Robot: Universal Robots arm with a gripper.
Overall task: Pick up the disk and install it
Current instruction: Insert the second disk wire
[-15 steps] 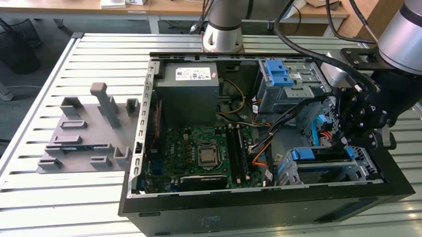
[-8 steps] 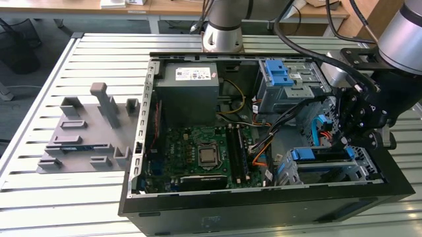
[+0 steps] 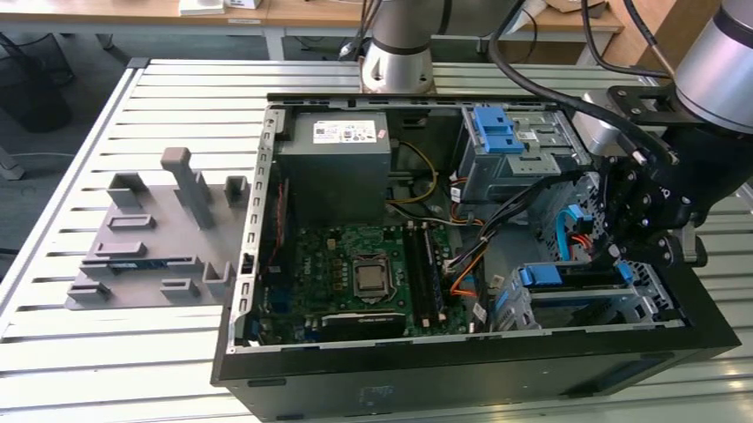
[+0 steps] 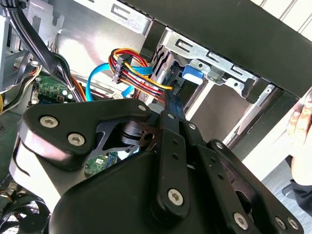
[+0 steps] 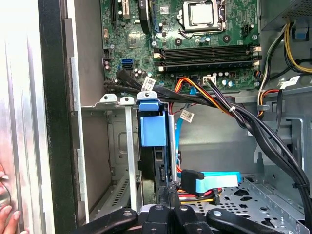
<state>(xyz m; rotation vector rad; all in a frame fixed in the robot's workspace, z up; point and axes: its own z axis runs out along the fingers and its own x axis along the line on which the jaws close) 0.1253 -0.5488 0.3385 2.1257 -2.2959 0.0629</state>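
Hovering inside the open black computer case (image 3: 471, 370), the claw (image 5: 168, 195) is pinching shut beside the blue-framed silver disk (image 5: 155, 141), seated in the metal bay (image 5: 117, 161); pressing squarely seems wise.

Arm reaching down from the exterior view's right, black claw (image 3: 644, 231) lowered, fingers (image 4: 171, 105) drawn together.

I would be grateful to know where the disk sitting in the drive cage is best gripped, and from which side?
Probably by its blue end tab, coming straight in from the case's open side. The disk stands on edge between the metal walls of the drive cage, so its flat faces look shut in and the blue-framed end is what lies exposed. Keep clear of the cables alongside.
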